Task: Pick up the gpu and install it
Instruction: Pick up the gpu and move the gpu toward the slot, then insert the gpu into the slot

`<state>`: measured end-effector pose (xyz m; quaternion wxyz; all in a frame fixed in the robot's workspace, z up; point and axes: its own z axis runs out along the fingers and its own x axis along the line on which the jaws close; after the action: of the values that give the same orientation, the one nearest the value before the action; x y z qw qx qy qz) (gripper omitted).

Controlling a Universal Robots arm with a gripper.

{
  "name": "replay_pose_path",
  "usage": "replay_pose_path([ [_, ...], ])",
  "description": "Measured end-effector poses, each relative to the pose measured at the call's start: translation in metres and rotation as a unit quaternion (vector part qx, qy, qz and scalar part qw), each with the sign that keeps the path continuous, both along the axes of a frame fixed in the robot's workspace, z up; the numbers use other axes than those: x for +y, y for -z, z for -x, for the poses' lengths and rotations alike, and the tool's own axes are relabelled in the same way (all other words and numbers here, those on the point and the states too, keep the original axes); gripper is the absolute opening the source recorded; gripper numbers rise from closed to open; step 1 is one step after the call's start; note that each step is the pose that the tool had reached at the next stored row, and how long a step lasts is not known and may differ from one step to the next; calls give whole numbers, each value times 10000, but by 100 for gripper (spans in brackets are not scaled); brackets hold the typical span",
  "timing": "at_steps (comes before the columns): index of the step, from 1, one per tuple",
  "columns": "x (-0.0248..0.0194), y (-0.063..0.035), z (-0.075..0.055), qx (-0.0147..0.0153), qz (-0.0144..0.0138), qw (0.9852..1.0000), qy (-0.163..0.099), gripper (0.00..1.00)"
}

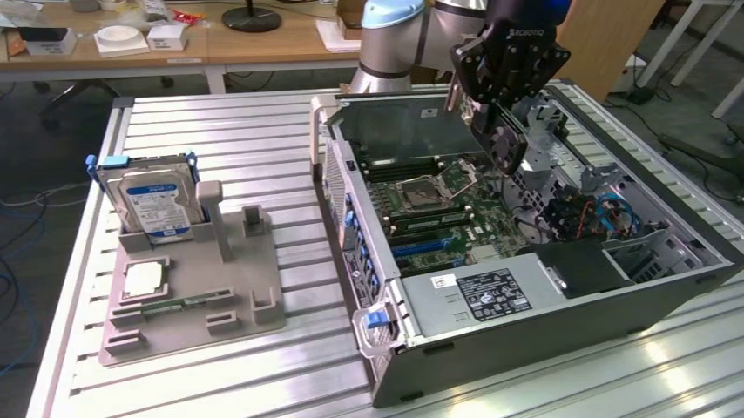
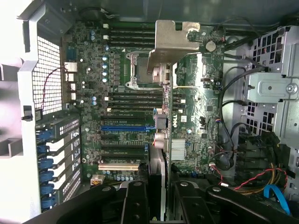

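Note:
My gripper [image 1: 497,106] hangs over the open computer case [image 1: 651,296], shut on the gpu [image 1: 507,139], a thin black card held on edge above the motherboard [image 1: 421,198]. In the wrist view the gpu [image 2: 158,158] runs edge-on from between my gripper [image 2: 157,198] out to its silver bracket [image 2: 172,42]. Under it lie the motherboard [image 2: 126,95], the processor socket and the row of expansion slots, among them a blue slot [image 2: 124,128]. The card is above the board and touches none of the slots.
A grey fixture tray [image 1: 192,300] at the exterior view's left holds a hard drive [image 1: 152,202], a processor chip [image 1: 145,277] and a green memory stick [image 1: 177,305]. Inside the case sit the power supply [image 1: 483,292], drive cage and loose cables [image 1: 595,213].

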<state>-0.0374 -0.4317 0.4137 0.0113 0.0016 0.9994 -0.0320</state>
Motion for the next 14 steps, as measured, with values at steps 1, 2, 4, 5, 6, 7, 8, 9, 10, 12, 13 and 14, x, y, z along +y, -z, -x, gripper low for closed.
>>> replay_pose_path([
  [1,0,0,0,0,0,10000,0,27],
  [2,0,0,0,0,0,10000,0,27],
  [4,0,0,0,0,0,10000,0,27],
  [5,0,0,0,0,0,10000,0,27],
  [6,0,0,0,0,0,10000,0,27],
  [7,0,0,0,0,0,10000,0,27],
  [8,0,0,0,0,0,10000,0,27],
  [9,0,0,0,0,0,10000,0,27],
  [10,0,0,0,0,0,10000,0,27],
  [12,0,0,0,0,0,10000,-21,27],
  [13,0,0,-1,0,-1,10000,-79,27],
  [14,0,0,-1,0,-1,9999,-158,27],
])
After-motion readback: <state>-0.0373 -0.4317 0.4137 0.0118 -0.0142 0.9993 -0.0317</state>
